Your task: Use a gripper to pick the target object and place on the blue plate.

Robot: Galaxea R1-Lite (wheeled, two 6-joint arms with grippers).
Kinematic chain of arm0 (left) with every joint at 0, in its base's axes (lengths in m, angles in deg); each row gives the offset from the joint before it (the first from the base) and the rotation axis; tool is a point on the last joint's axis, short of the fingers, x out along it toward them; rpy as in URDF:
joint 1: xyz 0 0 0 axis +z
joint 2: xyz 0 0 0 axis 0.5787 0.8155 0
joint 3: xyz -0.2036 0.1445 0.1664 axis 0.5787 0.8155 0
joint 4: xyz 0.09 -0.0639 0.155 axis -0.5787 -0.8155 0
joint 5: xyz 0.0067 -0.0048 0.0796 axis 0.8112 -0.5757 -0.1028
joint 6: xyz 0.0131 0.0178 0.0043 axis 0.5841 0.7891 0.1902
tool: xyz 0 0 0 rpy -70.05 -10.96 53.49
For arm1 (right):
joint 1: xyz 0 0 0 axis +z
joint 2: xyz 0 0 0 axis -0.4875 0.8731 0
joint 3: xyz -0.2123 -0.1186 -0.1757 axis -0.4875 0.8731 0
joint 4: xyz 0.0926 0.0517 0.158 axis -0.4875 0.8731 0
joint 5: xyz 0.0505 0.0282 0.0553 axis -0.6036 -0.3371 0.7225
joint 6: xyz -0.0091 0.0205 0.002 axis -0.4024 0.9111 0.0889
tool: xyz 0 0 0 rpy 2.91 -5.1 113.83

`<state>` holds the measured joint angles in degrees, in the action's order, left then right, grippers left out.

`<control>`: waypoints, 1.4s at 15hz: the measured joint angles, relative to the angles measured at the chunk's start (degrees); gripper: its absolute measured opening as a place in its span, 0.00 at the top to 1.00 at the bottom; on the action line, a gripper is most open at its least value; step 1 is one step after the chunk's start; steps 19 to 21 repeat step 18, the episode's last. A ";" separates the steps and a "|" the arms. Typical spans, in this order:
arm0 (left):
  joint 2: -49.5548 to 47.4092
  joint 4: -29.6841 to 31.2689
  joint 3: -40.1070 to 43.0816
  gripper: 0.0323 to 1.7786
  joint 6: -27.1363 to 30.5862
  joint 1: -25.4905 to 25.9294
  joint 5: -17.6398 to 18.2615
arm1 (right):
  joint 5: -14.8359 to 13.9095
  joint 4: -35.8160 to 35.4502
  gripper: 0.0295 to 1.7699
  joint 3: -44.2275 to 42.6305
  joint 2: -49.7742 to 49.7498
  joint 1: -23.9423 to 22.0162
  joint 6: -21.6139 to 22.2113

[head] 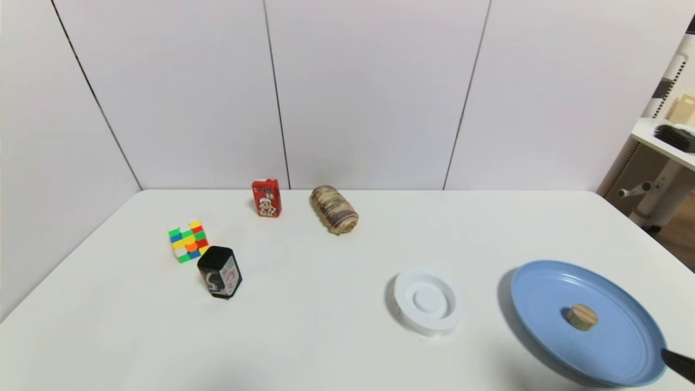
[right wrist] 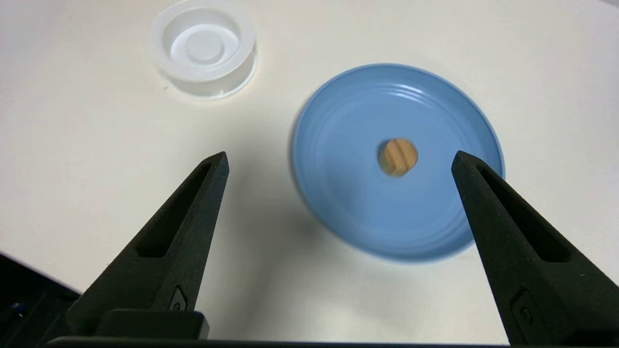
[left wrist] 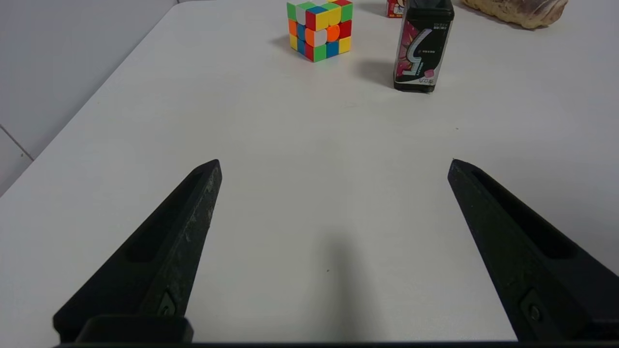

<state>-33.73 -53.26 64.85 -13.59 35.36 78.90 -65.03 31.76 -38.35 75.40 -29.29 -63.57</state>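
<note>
The target object (head: pixel 582 317), a small tan cork-like cylinder, lies near the middle of the blue plate (head: pixel 543 288), which sits on the white table (head: pixel 326 326) at the robot's right, just beside a white ringed dish (head: pixel 428 300). The right gripper (right wrist: pixel 338 164) hangs above the table on the near side of the plate, its jaws spread wide and holding nothing; in the right wrist view the cork shows between the two black fingers (right wrist: pixel 193 212) but well below and beyond them, untouched. In the head view only a dark tip of that arm shows at the plate's near rim. The left gripper (left wrist: pixel 333 164) is parked low over bare table on the left, its jaws likewise wide apart and empty, facing a colourful puzzle cube (left wrist: pixel 320 29) and a black gum bottle (left wrist: pixel 423 48); a red carton (head: pixel 266 197) and a brown-and-cream striped roll (head: pixel 334 209) stand farther back. Judged from how things lie, the placing step looks finished: the cork is on the plate and free of the jaws. What remains is probably only to draw the right arm clear without nudging the plate's rim.
</note>
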 joint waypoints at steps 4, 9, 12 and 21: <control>0.00 0.00 0.00 0.05 -0.02 0.00 0.00 | -4.24 -6.80 0.07 17.85 -18.96 -0.29 1.97; 0.00 0.00 0.00 0.05 -0.02 0.00 0.00 | -16.09 -19.72 0.05 33.80 -34.45 0.24 10.41; 0.00 0.00 0.00 0.05 -0.02 0.00 0.02 | -17.16 -20.31 0.05 35.04 -38.25 0.35 15.37; 0.00 0.02 0.00 0.05 -0.02 0.00 -0.02 | -16.92 -20.66 0.04 35.21 -39.66 0.35 15.74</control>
